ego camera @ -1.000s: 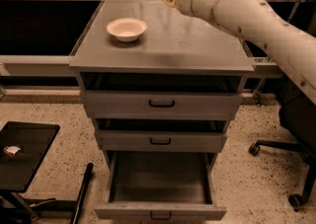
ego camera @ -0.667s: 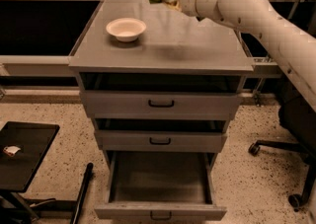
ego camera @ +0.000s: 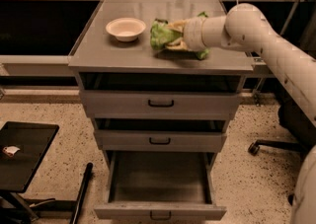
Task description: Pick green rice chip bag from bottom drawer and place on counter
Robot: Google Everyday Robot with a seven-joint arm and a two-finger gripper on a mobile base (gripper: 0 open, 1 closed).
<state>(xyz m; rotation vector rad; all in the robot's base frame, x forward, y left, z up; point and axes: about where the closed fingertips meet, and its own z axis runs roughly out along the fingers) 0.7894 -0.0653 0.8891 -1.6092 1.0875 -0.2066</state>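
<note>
Green rice chip bag point(ego camera: 159, 34): upper centre of the frame, low over the counter point(ego camera: 98, 53), just right of the white bowl point(ego camera: 126, 28) and apart from it. You will see a shadow directly beneath the bag. Whether the bag rests on the surface or hangs just above it cannot be told from this view.

Gripper point(ego camera: 171, 35): reaching in from the right of the frame at the end of the pale arm point(ego camera: 276, 53), clenched on the middle of the bag, with one finger above the foil and one below.

Bottom drawer point(ego camera: 160, 211): lower centre of the frame, pulled fully out, and nothing shows inside it. The two shallower drawers point(ego camera: 160, 103) above it are shut or nearly so.

Black side table point(ego camera: 24, 151): lower left, well apart from the cabinet and not part of the job.

Status, as a judgement: you can count the removal from the drawer as done and the carry to the cabinet top as done or all but done. Remaining items:
- settle the bag flat on the counter
- let go of it
- lift the gripper away without dragging the foil or nudging the bowl

Closing the drawer is not asked for.
</note>
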